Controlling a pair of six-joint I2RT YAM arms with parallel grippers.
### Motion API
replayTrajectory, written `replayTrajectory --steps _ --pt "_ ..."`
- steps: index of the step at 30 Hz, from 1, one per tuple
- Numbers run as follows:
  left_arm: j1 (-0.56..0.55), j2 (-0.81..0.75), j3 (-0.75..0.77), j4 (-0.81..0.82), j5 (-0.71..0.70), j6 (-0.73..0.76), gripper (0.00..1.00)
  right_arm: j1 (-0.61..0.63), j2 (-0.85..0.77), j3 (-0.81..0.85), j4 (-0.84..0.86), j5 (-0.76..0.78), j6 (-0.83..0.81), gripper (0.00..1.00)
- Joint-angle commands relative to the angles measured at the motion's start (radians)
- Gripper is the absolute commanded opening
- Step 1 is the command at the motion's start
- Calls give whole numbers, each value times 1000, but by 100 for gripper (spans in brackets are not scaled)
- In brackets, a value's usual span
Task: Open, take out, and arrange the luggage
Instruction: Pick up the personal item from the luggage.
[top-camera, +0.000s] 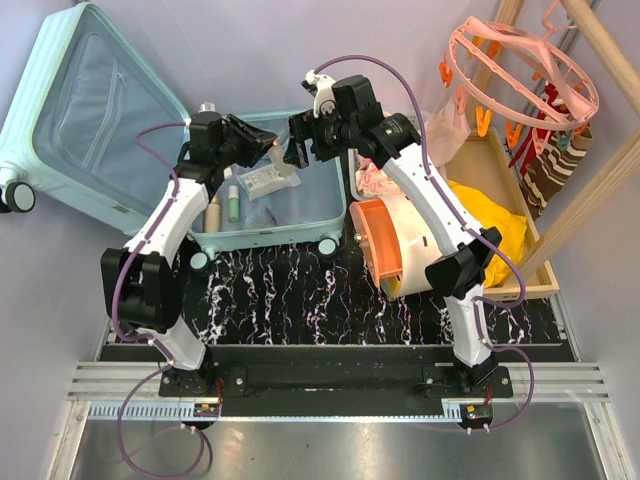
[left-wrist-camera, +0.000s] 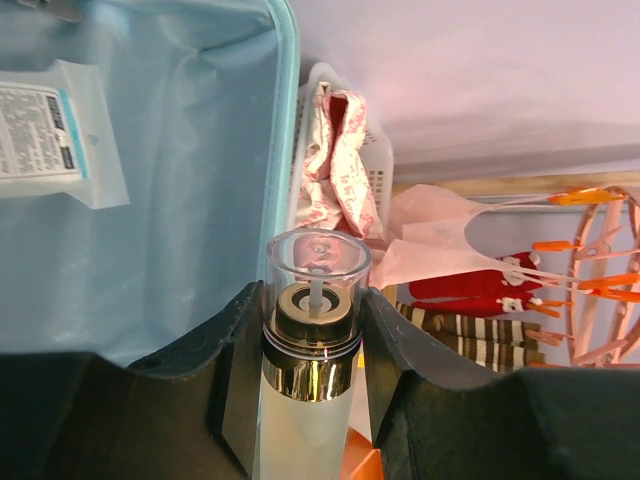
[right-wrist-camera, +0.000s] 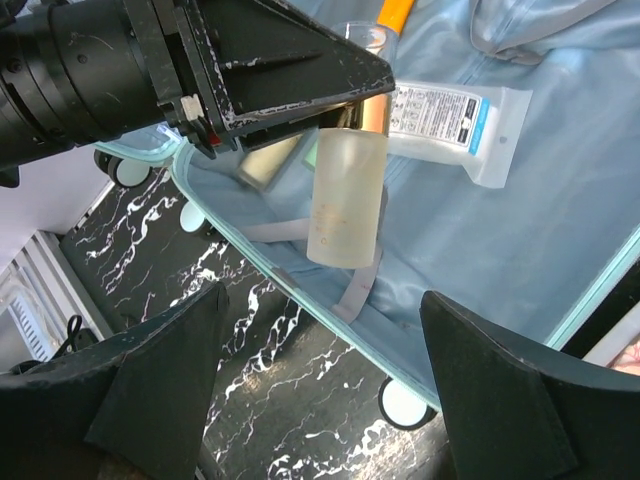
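The luggage (top-camera: 95, 120), a pale mint-blue hard-shell suitcase with a ribbed shell, lies wide open at the far side of the black, white-veined tabletop (top-camera: 300, 300). Its lid is flung back to the upper left, showing grey-blue fabric lining and a zipped panel. Its deep tub sits centre, between the two arms, with small white wheels (top-camera: 328, 244) at its near corners. The same smooth lining (right-wrist-camera: 480, 260) fills the tub in the right wrist view, edged by a mint rim.

The right gripper (top-camera: 300, 140) hangs over the tub with its jaws spread wide and nothing between them (right-wrist-camera: 322, 300). It faces the left gripper (top-camera: 268, 148) just beside it.

The left gripper (left-wrist-camera: 312, 330) is closed on a frosted bottle (left-wrist-camera: 310, 420) with a gold collar and a clear domed cap. Its pads press the bottle's neck from both sides. From the right wrist the bottle (right-wrist-camera: 345, 200) hangs clear above the lining.

A flat white packet (right-wrist-camera: 445, 120) with a blue stripe and printed label lies on the tub floor behind it.

Two slim bottles (top-camera: 232, 205) rest against the tub's left wall.
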Motion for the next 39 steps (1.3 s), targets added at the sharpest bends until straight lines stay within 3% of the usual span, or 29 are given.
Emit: replayTrajectory --steps 1,13,17,19,24,31,32,33,35,36,39 --pt "-30 -75 8 119 55 -70 0 2 8 69 -38 -3 2 88" --pt "-91 -149 -44 146 87 -137 0 2 31 87 -72 -3 17 88" --pt "-120 -164 -56 149 98 -152 0 2 31 87 -78 -11 22 84" --pt "-134 -166 -64 151 100 -155 0 2 31 87 -81 -19 20 72" --pt "-156 -155 -65 200 121 -165 0 2 24 68 -90 -37 29 60" --pt "-183 -162 -59 171 115 -100 2 0 25 68 -92 -51 63 21" --pt "-183 -164 -49 160 112 -68 8 0 13 64 -92 -40 65 10" --pt "-182 -164 -42 157 113 -56 28 0 7 57 -90 -17 69 4" --pt "-183 -164 -29 117 120 -15 46 0 -16 46 -90 6 71 0" --pt "-183 -164 -27 114 123 -2 67 0 -24 40 -92 23 71 0" --pt "-183 -172 -3 102 135 61 83 0 -48 22 -90 43 77 0"
